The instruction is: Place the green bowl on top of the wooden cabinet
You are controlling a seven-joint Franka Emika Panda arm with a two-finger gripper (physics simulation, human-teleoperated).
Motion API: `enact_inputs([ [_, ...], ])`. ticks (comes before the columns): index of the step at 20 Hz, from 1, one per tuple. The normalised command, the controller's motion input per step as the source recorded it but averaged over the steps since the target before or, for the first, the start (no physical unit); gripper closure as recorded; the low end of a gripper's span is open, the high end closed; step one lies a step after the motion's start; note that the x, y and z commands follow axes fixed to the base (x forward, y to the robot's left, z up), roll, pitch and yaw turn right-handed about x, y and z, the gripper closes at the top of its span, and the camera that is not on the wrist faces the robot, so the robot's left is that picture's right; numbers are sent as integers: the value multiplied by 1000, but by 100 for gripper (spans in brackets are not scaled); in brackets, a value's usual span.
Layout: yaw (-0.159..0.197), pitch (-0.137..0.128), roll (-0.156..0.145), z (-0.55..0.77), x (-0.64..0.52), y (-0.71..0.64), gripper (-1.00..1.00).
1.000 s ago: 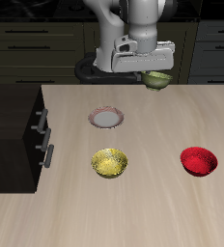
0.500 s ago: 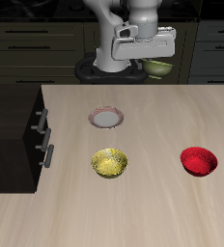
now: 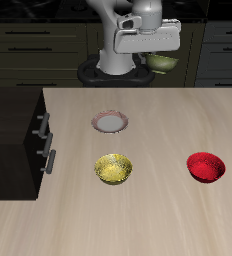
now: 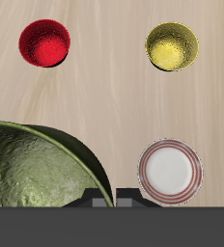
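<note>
The green bowl [image 3: 162, 63] hangs high above the back of the table, held by its rim in my gripper [image 3: 151, 57], which is shut on it. In the wrist view the green bowl [image 4: 42, 169] fills a large part of the frame close to the camera, its speckled olive inside showing. The wooden cabinet [image 3: 13, 128] is the near-black box with silver bar handles at the table's edge, well away from the bowl and lower. My fingertips are visible at the bottom centre of the wrist view.
A small white plate with a red rim [image 3: 109, 122] [image 4: 169, 170] lies near the table's middle back. A yellow-gold bowl [image 3: 114, 168] [image 4: 172, 45] sits nearer the front. A glossy red bowl [image 3: 205, 166] [image 4: 44, 42] sits apart from it.
My gripper has risen with the green bowl over the last second, going higher and slightly farther back. Nothing on the table has moved.
</note>
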Motion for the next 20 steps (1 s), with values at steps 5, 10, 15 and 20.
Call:
enact_inputs([
  [5,-13,-8,-3,83,-31,14,100],
  [10,-5,-7,-2,49,-9,-5,100],
  [15,1,-17,-1,106,-20,-46,100],
  [20,0,-19,-2,112,-41,-50,100],
])
